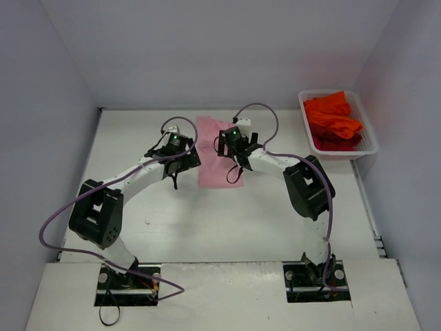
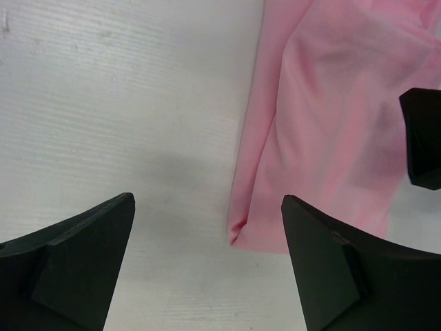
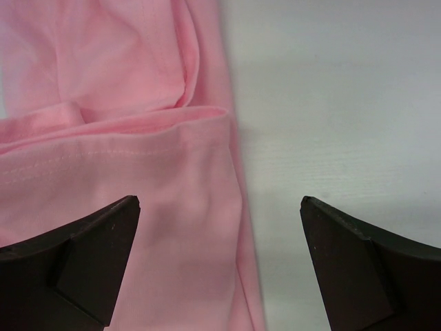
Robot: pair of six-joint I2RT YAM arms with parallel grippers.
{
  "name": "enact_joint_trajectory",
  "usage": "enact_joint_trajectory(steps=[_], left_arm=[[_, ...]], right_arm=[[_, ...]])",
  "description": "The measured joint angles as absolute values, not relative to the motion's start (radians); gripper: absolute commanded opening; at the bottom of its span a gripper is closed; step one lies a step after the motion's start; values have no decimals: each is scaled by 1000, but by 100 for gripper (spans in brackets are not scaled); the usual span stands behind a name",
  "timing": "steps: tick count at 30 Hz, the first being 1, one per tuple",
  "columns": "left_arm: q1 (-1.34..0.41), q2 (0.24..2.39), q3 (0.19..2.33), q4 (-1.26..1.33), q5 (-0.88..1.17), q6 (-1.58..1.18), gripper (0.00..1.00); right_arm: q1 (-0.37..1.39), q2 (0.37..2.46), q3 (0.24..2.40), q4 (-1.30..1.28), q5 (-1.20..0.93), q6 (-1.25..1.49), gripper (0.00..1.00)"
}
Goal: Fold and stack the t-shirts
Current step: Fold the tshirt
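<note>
A light pink t-shirt [image 1: 212, 172], folded into a long strip, lies flat at the middle of the table. My left gripper [image 1: 182, 161] hovers open at the strip's left edge. In the left wrist view the left gripper [image 2: 207, 200] is open and empty, and a corner of the pink t-shirt [image 2: 324, 124] lies between the fingertips. My right gripper [image 1: 238, 160] is open over the strip's right edge. In the right wrist view the right gripper [image 3: 220, 200] straddles the edge of the pink t-shirt [image 3: 138, 172]. Orange-red t-shirts [image 1: 332, 118] lie piled in the basket.
A white mesh basket [image 1: 371, 141] stands at the table's far right corner. White walls close in the table on the left, back and right. A black finger of the right gripper [image 2: 422, 138] shows at the right of the left wrist view.
</note>
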State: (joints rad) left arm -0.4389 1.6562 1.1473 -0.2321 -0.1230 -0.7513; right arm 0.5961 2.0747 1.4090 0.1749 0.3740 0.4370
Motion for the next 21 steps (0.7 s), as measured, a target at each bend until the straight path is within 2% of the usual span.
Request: enact_joint_trajectory(steps=[12,21], left_arm=[[-611,1539,1048,-242,-163,-837,84],[-635,1516,984,-234,-186,-883,84]], right_arm=[[665,1837,1249,155,420,472,100],[738,1762,1095,146,453,546,100]])
